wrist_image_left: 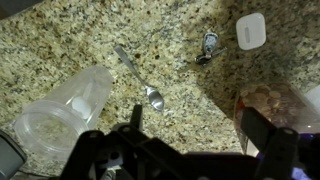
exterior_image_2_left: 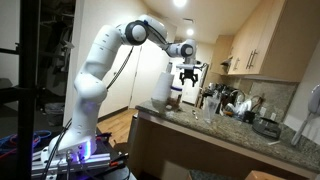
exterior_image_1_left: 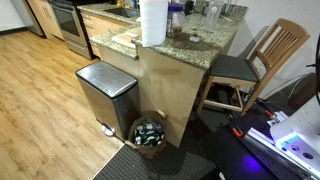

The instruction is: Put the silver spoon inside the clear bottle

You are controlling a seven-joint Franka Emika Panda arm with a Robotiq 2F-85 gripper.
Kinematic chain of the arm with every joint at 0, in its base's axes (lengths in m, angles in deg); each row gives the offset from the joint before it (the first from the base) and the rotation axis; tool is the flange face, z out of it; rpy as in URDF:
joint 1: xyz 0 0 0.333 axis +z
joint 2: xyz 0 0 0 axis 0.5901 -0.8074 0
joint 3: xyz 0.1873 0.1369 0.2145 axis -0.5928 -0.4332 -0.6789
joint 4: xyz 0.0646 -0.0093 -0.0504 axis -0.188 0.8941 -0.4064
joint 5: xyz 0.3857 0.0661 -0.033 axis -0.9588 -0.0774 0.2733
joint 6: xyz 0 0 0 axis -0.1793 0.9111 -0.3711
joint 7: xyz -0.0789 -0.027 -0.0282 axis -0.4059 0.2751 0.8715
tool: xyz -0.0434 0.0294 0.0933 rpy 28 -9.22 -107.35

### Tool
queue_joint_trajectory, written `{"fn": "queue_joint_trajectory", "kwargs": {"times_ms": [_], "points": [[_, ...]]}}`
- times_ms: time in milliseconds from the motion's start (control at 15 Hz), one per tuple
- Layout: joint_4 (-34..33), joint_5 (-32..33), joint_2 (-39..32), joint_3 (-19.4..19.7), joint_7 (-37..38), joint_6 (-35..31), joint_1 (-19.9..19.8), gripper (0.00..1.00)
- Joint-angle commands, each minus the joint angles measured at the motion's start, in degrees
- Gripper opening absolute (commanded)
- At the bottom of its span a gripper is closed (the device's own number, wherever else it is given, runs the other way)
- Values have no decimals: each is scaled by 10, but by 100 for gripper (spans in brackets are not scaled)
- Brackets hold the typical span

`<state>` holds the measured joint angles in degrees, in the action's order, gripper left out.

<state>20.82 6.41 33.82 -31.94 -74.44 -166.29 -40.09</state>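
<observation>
In the wrist view the silver spoon [wrist_image_left: 141, 81] lies flat on the granite counter [wrist_image_left: 190, 90], bowl end toward me. The clear bottle [wrist_image_left: 62, 115] stands upright to the spoon's left, apart from it. My gripper [wrist_image_left: 195, 118] is open and empty, hovering above the counter; its left finger is just below the spoon's bowl. In an exterior view the gripper [exterior_image_2_left: 188, 76] hangs well above the counter [exterior_image_2_left: 230, 135], pointing down. The bottle can be made out on the counter in an exterior view.
A white square object [wrist_image_left: 250, 30] and a small metal piece [wrist_image_left: 208, 46] lie at the far side. A brownish clear container [wrist_image_left: 278, 105] stands by the right finger. A paper towel roll [exterior_image_1_left: 153, 22] stands on the counter. A trash bin [exterior_image_1_left: 105, 95], basket [exterior_image_1_left: 150, 135] and chair [exterior_image_1_left: 258, 58] stand below.
</observation>
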Motion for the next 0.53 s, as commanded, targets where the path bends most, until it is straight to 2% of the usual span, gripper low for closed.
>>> {"fn": "queue_joint_trajectory", "kwargs": {"times_ms": [0, 200, 333, 400, 467], "points": [[-77, -4, -84, -2, -19, -30, -4, 100], [-151, -15, -161, 0, 3, -54, -12, 100], [-195, -32, -197, -4, 17, -37, -19, 100], [-129, -12, -152, -2, 14, -53, -10, 100], [-142, -13, -166, -2, 15, -53, -11, 100]]}}
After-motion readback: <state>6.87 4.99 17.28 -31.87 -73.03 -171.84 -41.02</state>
